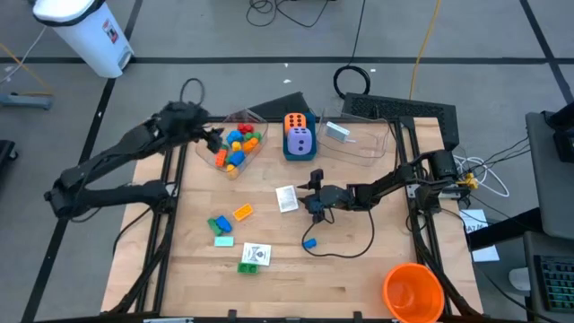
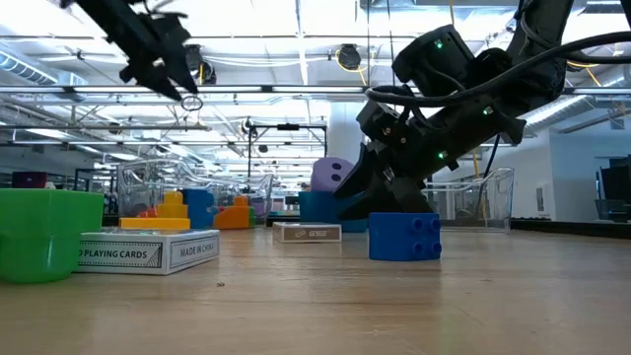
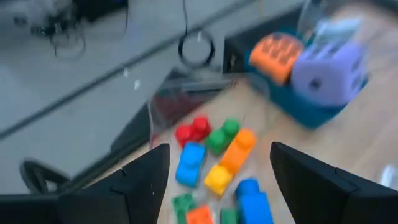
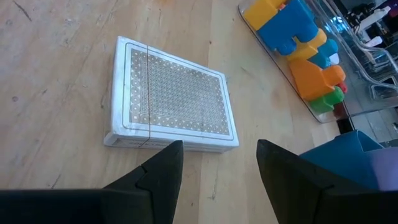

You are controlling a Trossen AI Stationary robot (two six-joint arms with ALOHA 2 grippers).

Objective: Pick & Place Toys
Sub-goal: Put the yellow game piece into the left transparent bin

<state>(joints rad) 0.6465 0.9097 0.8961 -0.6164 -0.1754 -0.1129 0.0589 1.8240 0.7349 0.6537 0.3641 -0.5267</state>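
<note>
My left gripper [image 1: 213, 136] [image 3: 219, 148] hangs open and empty above a clear tub [image 1: 254, 123] that holds several coloured bricks [image 3: 214, 158]. My right gripper [image 1: 311, 201] [image 4: 219, 144] stands open low over the table, its fingers just short of a white card pack [image 4: 171, 102] [image 1: 286, 198] that lies flat on the wood. An orange die [image 1: 296, 121] and a purple die [image 1: 300, 141] sit in a blue box [image 3: 311, 112]. Loose on the table lie a blue brick [image 1: 309, 242], an orange brick [image 1: 243, 213], blue and green bricks [image 1: 220, 224] and another card pack [image 1: 256, 254].
A second clear tub [image 1: 359, 142] stands at the far right of the table. A big orange cup [image 1: 413, 292] sits at the near right corner. My right arm's black cable [image 1: 345, 251] loops through the air above the table near the blue brick. Bare wood lies along the near edge.
</note>
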